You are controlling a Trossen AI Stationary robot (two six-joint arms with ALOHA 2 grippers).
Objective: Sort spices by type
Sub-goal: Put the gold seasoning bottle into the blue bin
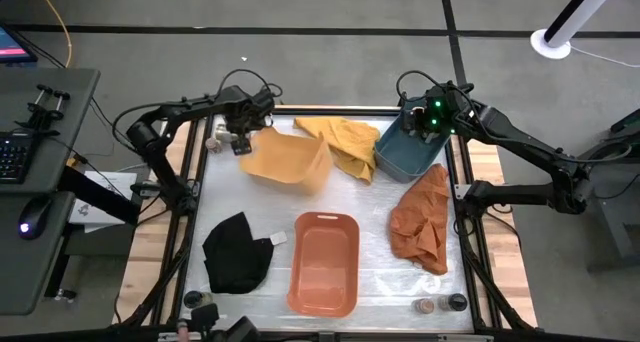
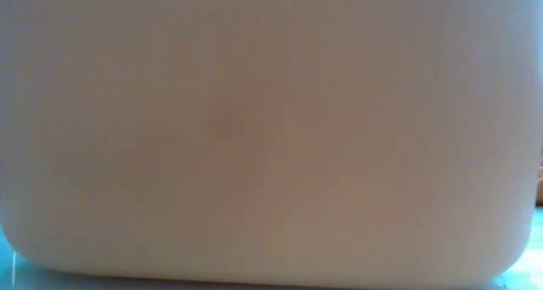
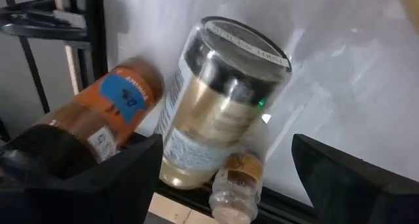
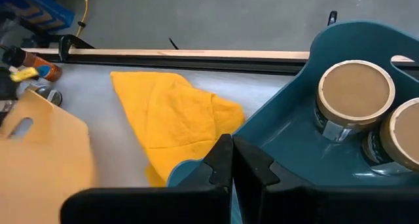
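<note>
Three spice jars lie on their sides at the table's far left corner (image 1: 215, 137): a wide one with a gold label (image 3: 216, 112), a slim brown one with a blue label (image 3: 111, 112) and a tiny one (image 3: 236, 185). My left gripper (image 3: 226, 145) hangs open just above them, pointing steeply down, with a finger on either side of the wide jar and not touching it. Two jars with tan tops (image 4: 357, 93) (image 4: 402, 132) stand upright in the blue tub (image 1: 410, 154). My right gripper (image 4: 232, 165) is shut over that tub's rim and holds nothing.
The yellow tub (image 1: 290, 162) lies tipped beside my left gripper (image 1: 240, 140). A yellow cloth (image 1: 345, 142), an orange cloth (image 1: 420, 222), a black cloth (image 1: 235, 252) and the orange tub (image 1: 322, 262) cover the middle. More jars (image 1: 440, 304) (image 1: 203, 300) stand at the near edge. A pale blurred surface fills the low view.
</note>
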